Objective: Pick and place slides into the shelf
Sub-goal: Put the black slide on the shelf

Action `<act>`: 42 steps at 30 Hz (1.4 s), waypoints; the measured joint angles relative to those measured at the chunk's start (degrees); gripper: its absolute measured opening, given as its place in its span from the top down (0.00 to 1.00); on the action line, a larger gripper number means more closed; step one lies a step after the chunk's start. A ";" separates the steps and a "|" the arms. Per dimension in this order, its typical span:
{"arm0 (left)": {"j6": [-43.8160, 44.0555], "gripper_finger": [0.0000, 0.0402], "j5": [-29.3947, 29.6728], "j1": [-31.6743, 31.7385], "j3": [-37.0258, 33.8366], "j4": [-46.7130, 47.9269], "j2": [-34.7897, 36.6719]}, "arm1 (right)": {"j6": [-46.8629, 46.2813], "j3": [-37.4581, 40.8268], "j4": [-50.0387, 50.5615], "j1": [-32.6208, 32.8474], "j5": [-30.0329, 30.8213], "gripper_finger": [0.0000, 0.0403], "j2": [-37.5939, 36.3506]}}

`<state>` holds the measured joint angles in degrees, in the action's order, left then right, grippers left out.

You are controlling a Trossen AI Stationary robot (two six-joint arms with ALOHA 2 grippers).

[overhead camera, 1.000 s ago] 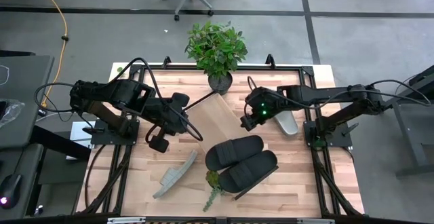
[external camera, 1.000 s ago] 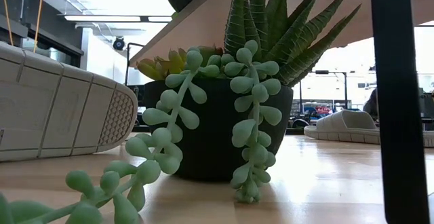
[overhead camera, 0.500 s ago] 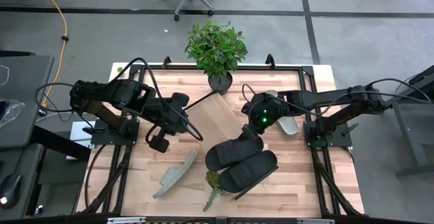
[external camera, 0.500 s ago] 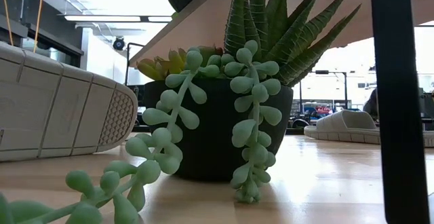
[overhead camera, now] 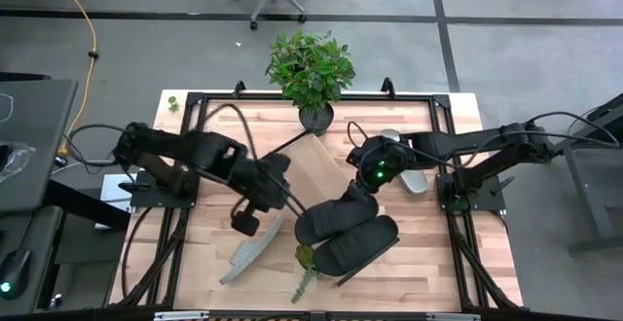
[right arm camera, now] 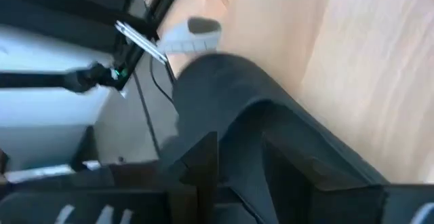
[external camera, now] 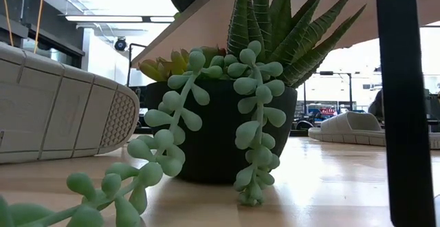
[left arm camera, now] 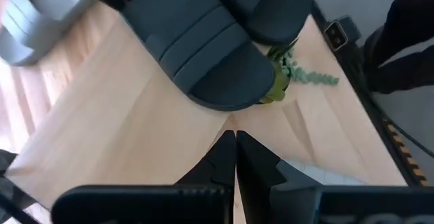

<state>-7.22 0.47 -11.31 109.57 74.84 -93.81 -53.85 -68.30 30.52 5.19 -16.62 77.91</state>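
Reaching at upper black slide (overhead camera: 336,218), right gripper (overhead camera: 352,193) is part open at its heel; left gripper (left arm camera: 235,144) closed, hovers nearby.

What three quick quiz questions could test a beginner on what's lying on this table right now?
1. True or false: both black slides lie side by side near the table's front.
2. Which gripper is at the heel of a black slide: left or right?
3. How many grey slides show in the high view?

Key:
1. True.
2. The right gripper; the left gripper hangs shut above the grey slide by the front edge.
3. Two; the other grey slide lies beside the right arm, past the shelf.
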 joint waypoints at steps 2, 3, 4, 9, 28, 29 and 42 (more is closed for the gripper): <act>0.00 0.99 -0.05 0.02 -1.01 -1.72 -1.14 | 1.59 0.01 0.18 0.38 -0.07 0.74 -0.65; 0.04 0.99 -0.19 0.02 -1.84 -3.02 -1.39 | 2.11 0.01 0.80 0.54 -0.08 0.74 -1.21; 0.21 0.99 -0.53 0.04 -2.79 -3.80 -1.68 | 2.58 0.00 1.09 0.59 0.02 0.74 -1.89; 3.18 0.99 0.80 0.70 -9.09 -7.72 -2.15 | 2.87 -0.01 9.97 1.59 8.31 0.74 -8.42; 9.20 0.99 4.64 5.42 -21.79 -27.86 -2.09 | -3.77 -0.03 20.54 12.03 30.60 0.75 -21.44; 9.18 0.99 4.45 5.39 -22.15 -28.27 -2.09 | -3.77 -0.03 21.16 12.19 30.60 0.75 -21.23; 9.19 0.99 1.67 5.31 -23.51 -30.95 -3.95 | -3.69 -0.03 23.15 12.24 32.96 0.75 -20.94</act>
<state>1.97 2.14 -6.00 86.06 43.89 -97.76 -57.54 -68.34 53.67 17.43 16.34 56.97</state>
